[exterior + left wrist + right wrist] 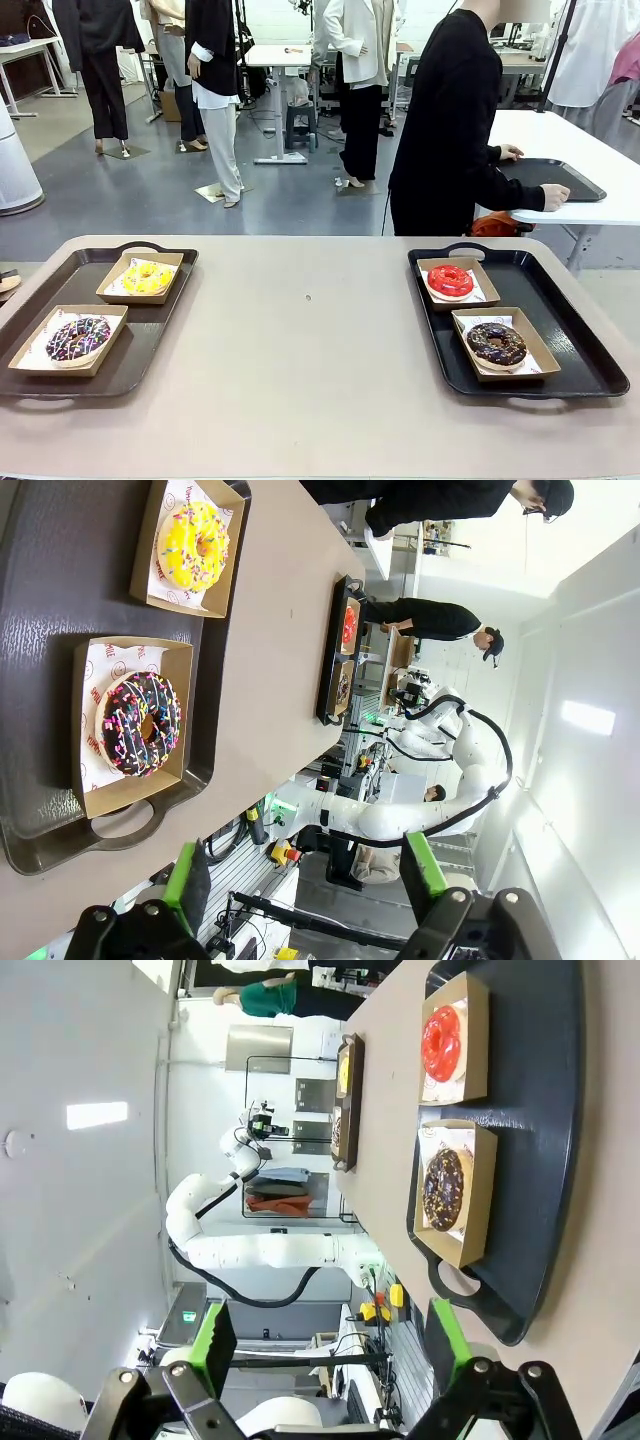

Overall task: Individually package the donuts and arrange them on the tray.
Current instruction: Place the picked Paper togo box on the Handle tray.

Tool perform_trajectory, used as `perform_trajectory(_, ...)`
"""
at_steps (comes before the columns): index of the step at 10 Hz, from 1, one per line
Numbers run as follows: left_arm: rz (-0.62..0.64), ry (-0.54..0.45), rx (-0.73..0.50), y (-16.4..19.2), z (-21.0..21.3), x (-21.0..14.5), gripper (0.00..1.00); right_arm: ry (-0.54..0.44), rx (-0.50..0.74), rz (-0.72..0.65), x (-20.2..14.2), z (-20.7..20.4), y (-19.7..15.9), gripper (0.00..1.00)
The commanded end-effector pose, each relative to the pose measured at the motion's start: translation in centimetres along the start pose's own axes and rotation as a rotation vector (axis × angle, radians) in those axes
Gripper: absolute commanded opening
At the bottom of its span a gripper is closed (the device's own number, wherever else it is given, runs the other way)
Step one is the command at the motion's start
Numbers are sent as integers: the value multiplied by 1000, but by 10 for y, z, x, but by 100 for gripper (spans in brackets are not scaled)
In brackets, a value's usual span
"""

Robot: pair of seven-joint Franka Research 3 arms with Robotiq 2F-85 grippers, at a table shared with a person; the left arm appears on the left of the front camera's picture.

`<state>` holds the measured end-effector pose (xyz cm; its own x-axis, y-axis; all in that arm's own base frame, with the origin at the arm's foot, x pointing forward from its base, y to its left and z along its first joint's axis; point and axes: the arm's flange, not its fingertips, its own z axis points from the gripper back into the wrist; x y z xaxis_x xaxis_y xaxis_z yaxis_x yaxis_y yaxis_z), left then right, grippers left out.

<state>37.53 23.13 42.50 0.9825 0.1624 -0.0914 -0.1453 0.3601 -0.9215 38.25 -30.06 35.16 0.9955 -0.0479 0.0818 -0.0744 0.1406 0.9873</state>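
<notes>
From the front, two dark trays sit on the tan table. The left tray carries the yellow donut in its far box and the dark sprinkled donut in the near box. The right tray holds the red donut farther back and the chocolate donut nearer, each in its own box. Beyond the table a person in black leans on another table, hands on a tray there.

In the left wrist view, the left gripper stands wide open, holding nothing, green pads facing each other (the picture is rolled sideways). The dark sprinkled donut lies above and beyond the left-hand finger, the yellow one farther along the same line. The red and chocolate donuts show tiny, well beyond the fingers.

In the right wrist view, the right gripper is likewise spread open and empty. The chocolate donut sits beyond the right-hand finger, the red donut farther past it.
</notes>
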Motion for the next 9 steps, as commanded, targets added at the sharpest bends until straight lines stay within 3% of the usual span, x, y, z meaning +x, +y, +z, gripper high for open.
perform_trajectory(1,7,-6,8,-1,1,-2,100,5,-9,-8,-2,-1,3,100)
perform_trajectory(9,7,-6,8,-1,1,-2,100,5,-9,-8,-2,-1,3,100)
